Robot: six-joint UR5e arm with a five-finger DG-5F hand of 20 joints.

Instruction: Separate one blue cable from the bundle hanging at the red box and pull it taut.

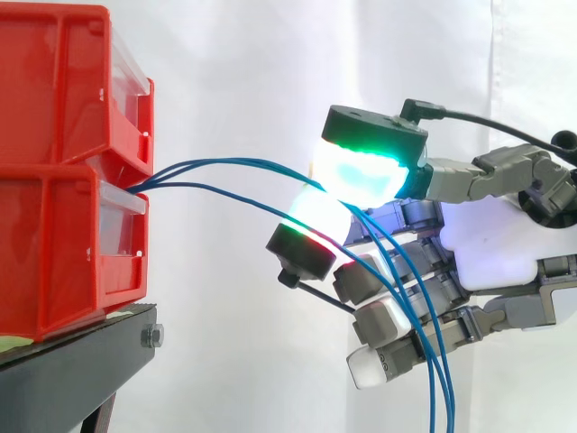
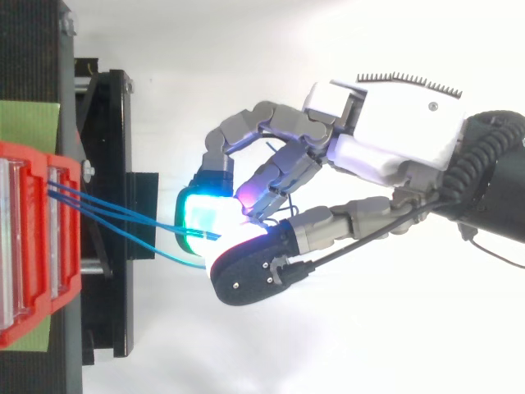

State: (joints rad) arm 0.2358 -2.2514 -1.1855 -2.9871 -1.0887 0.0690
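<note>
A white curtain (image 1: 243, 81) closes off the far side of the scene. At the left a black stand (image 1: 77, 361) carries two red bins (image 1: 59, 253), one stacked on the other. In the top view a green sheet (image 2: 29, 123) lies under them.

The hand (image 1: 496, 239) reaches in from the right and stops well short of the bins, with open air between them. Its palm is at the right and its fingers point left towards the bins. The thumb pad (image 1: 361, 171), glowing green and cyan, is closed down against one fingertip pad (image 1: 311, 218) just below it, which glows white with a red edge. The other fingers are curled loosely lower down, nearer the palm.

The blue cables (image 1: 216, 162) come out at the right face of the bins, where the upper bin meets the lower one. From there they run right across the gap in shallow curves, not quite straight. They reach the hand and pass between the two closed pads, so the hand is pinching them. I cannot tell how many strands are actually in the pinch. In the side view one strand runs lower than the others and meets the fingertip pad from the left. To the right of the pinch the strands fall over the curled fingers and hang down out of the bottom of the side view.
</note>
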